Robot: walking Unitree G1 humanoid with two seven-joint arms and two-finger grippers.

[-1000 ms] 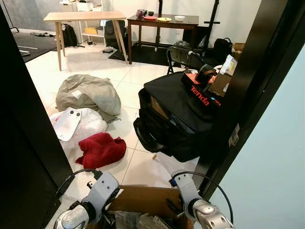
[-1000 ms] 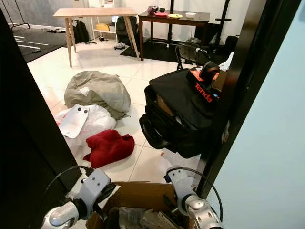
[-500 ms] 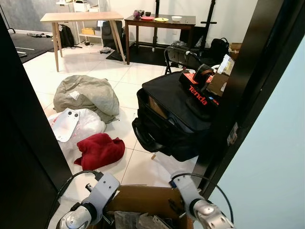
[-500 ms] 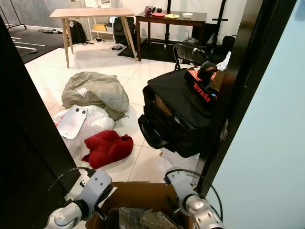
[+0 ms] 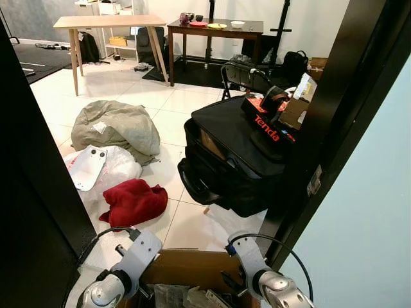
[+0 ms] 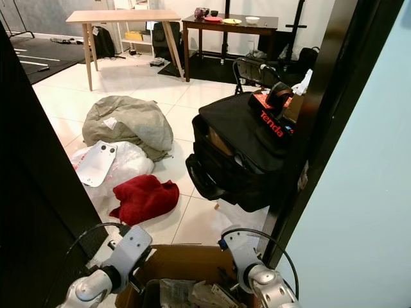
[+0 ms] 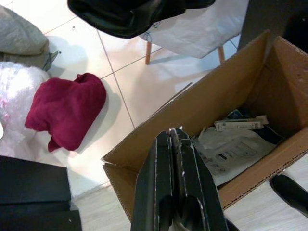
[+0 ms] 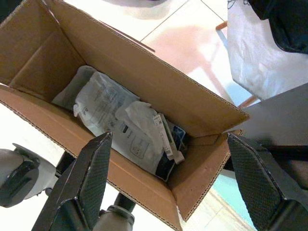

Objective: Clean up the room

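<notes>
White tiled floor (image 5: 122,86) runs from the doorway to two far desks. From left to right I see a grey bag (image 5: 115,125), a plastic bag (image 5: 115,168) and a crumpled red cloth (image 5: 133,201), then a black suitcase (image 5: 234,157). Nearest me sits an open cardboard box (image 8: 144,91) of white packets. My left gripper (image 7: 175,144), fingers pressed together, hangs over its near-left wall; my right gripper (image 8: 168,159), fingers spread wide, straddles it.
</notes>
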